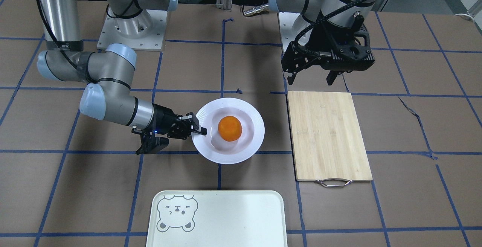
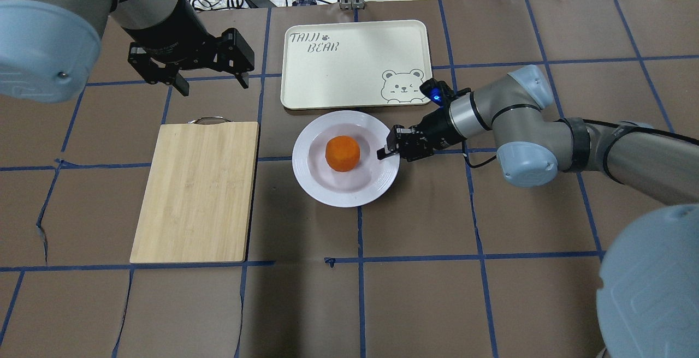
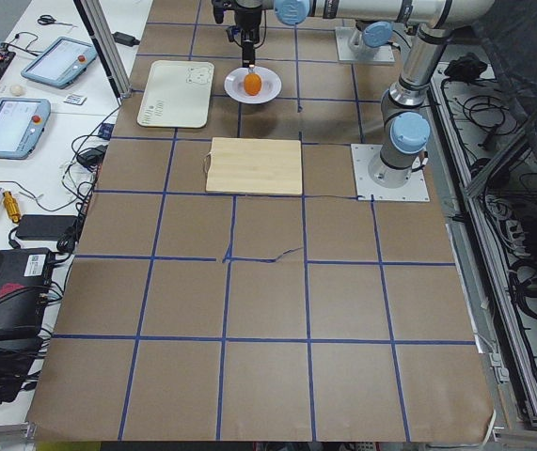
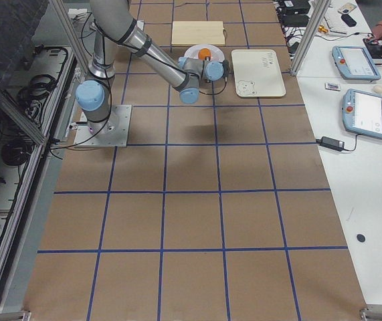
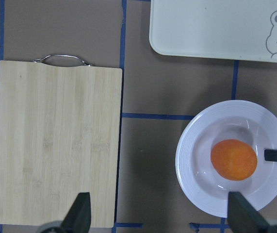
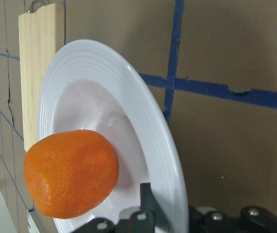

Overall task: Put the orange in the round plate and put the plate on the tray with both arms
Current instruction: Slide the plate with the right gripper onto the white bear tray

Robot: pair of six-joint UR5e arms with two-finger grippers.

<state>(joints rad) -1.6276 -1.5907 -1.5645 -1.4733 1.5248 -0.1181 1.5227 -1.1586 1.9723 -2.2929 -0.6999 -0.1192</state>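
Cream-white rectangular tray with the bear face (image 1: pixel 226 217) is sitting nearest the front camera, just beside the glossy white round plate (image 1: pixel 253 119). Small round dimpled orange (image 1: pixel 230 128) is already lying in the plate's sunken centre, so I'm reading the step as the right arm's carry to the tray.

Doing it well, my take: the left claw (image 2: pixel 213 84) is staying out of the lift. Then the right arm alone rising level and slow, since the orange is sitting loose and likely to roll.

Right claw (image 1: pixel 199 129) is set narrow and low, pinching the ribbed rim. Its upper finger is showing on top; the lower one is hidden under the plate. Orange is lying just beside that fingertip, not touching.

Left claw is hanging wide and empty high over the desk (image 2: pixel 415 303), near the bamboo cutting board (image 1: pixel 327 134), well apart from the plate.
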